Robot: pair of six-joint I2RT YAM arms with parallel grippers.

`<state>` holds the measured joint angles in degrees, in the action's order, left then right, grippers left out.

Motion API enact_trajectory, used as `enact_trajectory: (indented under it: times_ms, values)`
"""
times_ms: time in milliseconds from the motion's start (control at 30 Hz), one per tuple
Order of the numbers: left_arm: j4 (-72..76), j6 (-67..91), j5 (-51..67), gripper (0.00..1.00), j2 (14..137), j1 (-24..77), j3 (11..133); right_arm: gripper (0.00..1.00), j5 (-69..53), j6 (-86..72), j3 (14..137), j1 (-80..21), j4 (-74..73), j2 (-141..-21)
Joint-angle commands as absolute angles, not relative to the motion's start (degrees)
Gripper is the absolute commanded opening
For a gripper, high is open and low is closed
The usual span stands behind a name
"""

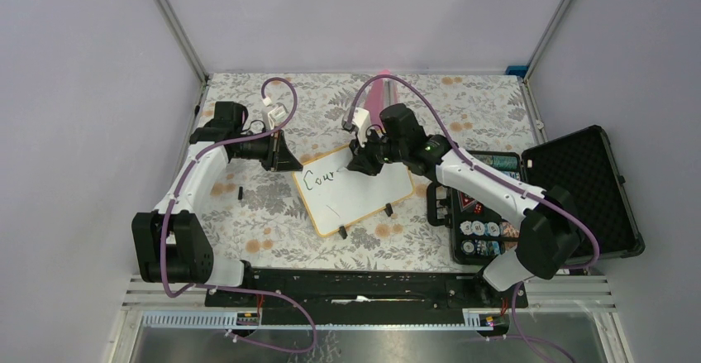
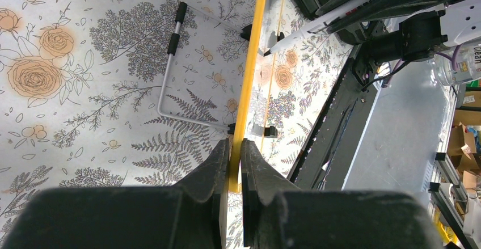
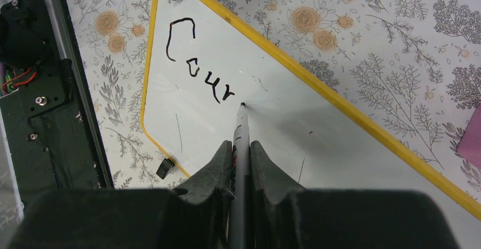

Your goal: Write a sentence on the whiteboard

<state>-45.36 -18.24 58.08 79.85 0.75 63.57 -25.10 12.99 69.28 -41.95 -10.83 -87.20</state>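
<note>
Nearest the arm bases, an open black case lies at the table's 4 o'clock, holding what look like poker chips, though they are too small to be sure. At the centre of the floral tablecloth the whiteboard lies turned at an angle, its two black feet on the near edge. The left gripper pinches the board's yellow rim at the board's 10 o'clock corner, fingers pressed together on it. The right gripper, at the board's 12 o'clock, is clamped on a marker whose tip meets the white surface just past the "r". The sentence reads "Cour". Farther off, at 12 o'clock, lies a pink object.
</note>
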Motion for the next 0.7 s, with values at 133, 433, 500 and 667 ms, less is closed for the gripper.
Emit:
enact_trajectory:
  times_ms: [133, 433, 500, 667]
  values:
    - [-44.6, -19.3, 57.6, 0.00, 78.9, 0.5, 63.1, 0.00, -24.6, 12.6, 72.3, -42.6, -8.2, -88.2]
    - [-44.6, -19.4, 57.6, 0.00, 78.9, 0.5, 63.1, 0.00, -25.0, 13.1, 71.1, -43.5, -8.3, -88.5]
    - [-44.6, -19.4, 57.5, 0.00, 78.9, 0.5, 63.2, 0.00, -24.8, 13.3, 70.8, -43.7, -8.3, -88.5]
    - [-44.7, -19.4, 57.5, 0.00, 79.0, 0.5, 63.3, 0.00, -24.3, 14.0, 69.8, -43.7, -8.7, -88.1]
